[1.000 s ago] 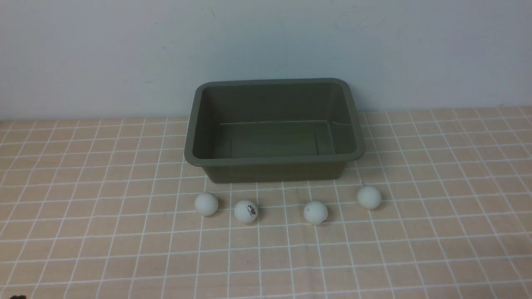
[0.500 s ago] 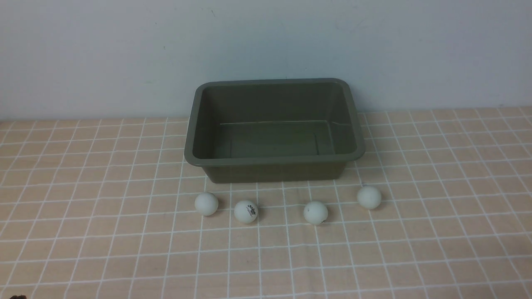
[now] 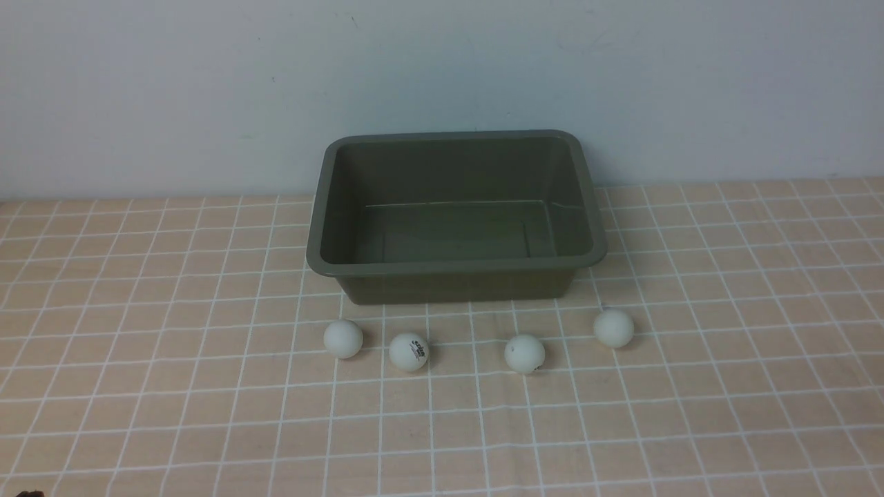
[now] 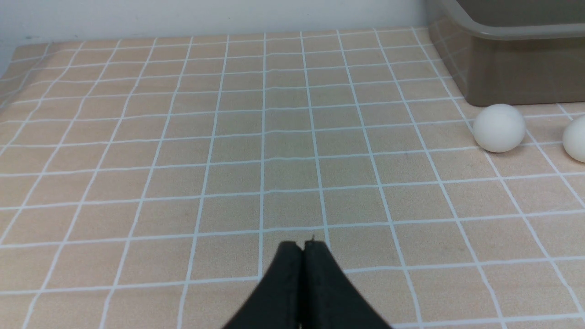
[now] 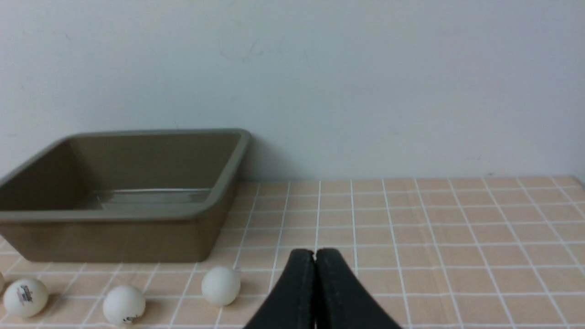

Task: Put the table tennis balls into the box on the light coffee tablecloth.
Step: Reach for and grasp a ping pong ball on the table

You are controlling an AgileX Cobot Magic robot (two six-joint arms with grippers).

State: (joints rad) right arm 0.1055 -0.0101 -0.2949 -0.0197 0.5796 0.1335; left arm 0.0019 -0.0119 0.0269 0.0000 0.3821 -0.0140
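Left gripper (image 4: 303, 244) and right gripper (image 5: 315, 252) fully closed, empty; four table tennis balls (image 3: 408, 351) on tablecloth (image 3: 138, 386), just before box (image 3: 456, 266) at far edge.

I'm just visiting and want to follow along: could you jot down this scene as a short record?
Cloth: peach-tan tablecloth with white grid
Box: olive-green rectangular plastic box, empty, upright
Balls: four, small white plastic, on the cloth in front of the box: leftmost ball, logo-printed ball, third ball, rightmost ball
Left gripper: shut, holding nothing
Right gripper: shut, holding nothing
Progress: no ball boxed yet
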